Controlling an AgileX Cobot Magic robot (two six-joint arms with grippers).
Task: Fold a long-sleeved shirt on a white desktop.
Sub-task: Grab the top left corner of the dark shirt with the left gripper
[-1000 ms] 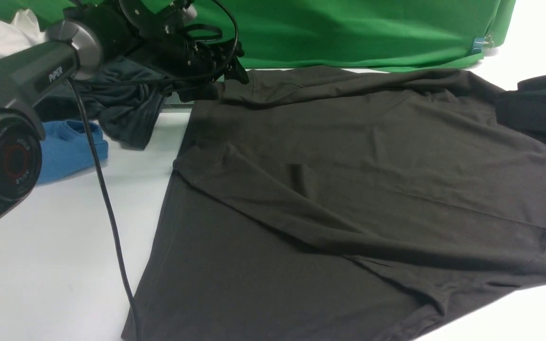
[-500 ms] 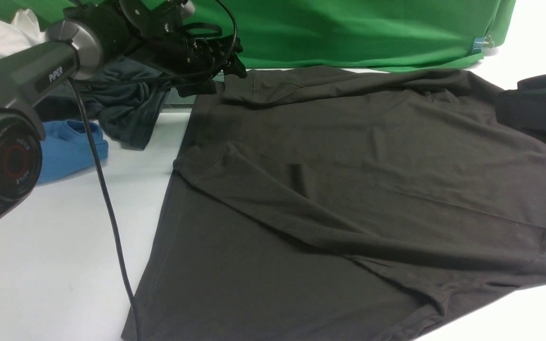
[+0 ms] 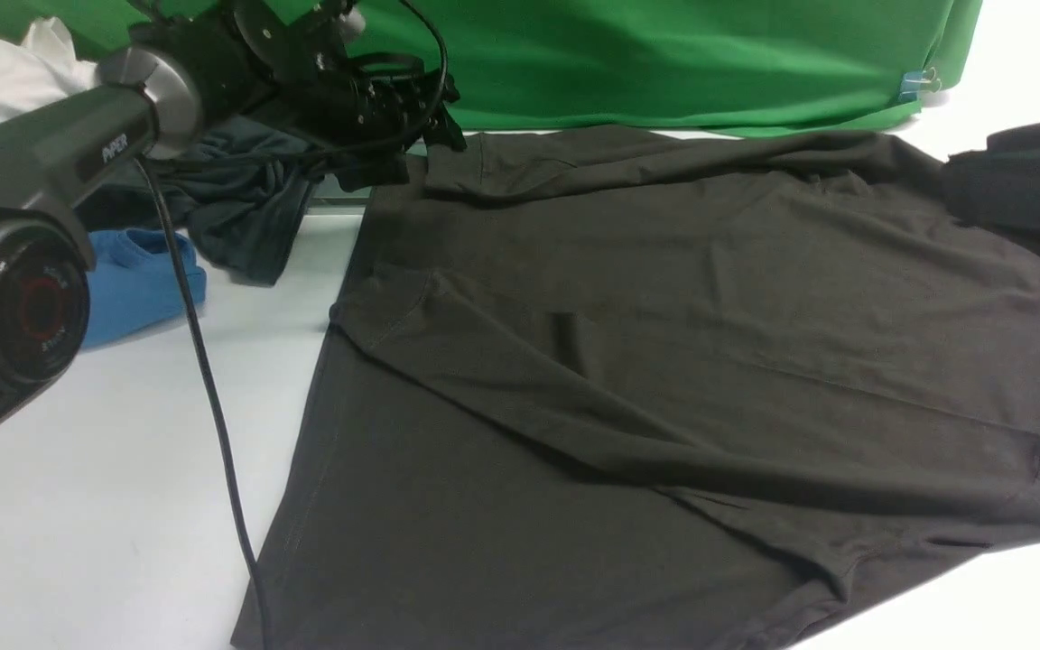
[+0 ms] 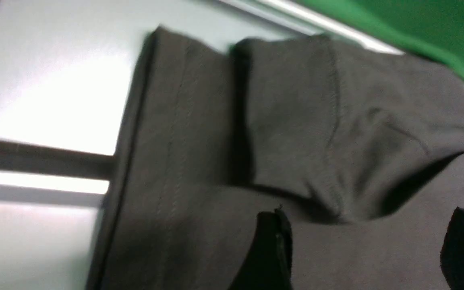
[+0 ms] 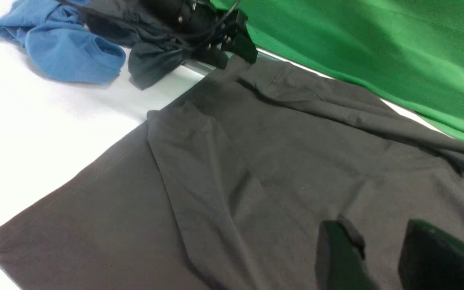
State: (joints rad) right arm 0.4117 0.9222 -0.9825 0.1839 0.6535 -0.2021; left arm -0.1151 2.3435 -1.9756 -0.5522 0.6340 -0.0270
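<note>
Left black metal hand, fingers parted over the big brownish-black knit long-sleeved shirt! The wrist view reveals stitched hem and cuff seams; the front view, collar print. Right black hand also apart. Shirt's on the smooth white worktop, long axis left-right, collar rightward, sleeves folded inward.

long-sleeved shirt: plain brownish-black | desktop: white | backdrop: green | small garment: blue
</note>
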